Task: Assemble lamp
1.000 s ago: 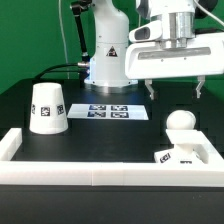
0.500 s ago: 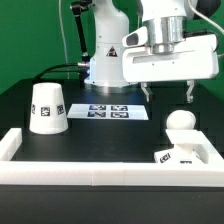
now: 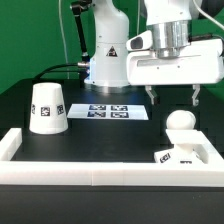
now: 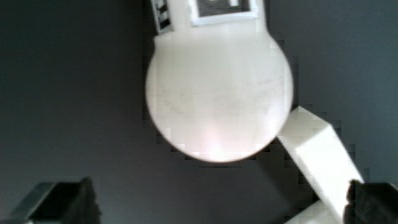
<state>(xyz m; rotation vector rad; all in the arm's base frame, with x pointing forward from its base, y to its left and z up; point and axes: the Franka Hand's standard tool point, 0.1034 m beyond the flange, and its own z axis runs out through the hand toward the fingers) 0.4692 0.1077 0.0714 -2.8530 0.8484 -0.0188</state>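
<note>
Gripper (image 3: 174,98) hangs spread wide and empty above the bulb (image 3: 181,122), apparently so its fingers can straddle the ball. From the exterior view's left come the shade (image 3: 47,107), wide end down, the marker board (image 3: 110,111), then the bulb close by the base (image 3: 186,154), which is tucked into the border rail (image 3: 100,172) corner, probably for bracing.

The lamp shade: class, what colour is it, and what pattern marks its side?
White shade with black-and-white square tags; the exterior view shows it best.

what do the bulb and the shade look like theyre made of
Bulb: probably hard white plastic, smooth with a faint sheen; the wrist view shows a soft bright patch on it. Shade: likely the same plastic but more matte; its walls look evenly dull white.
</note>
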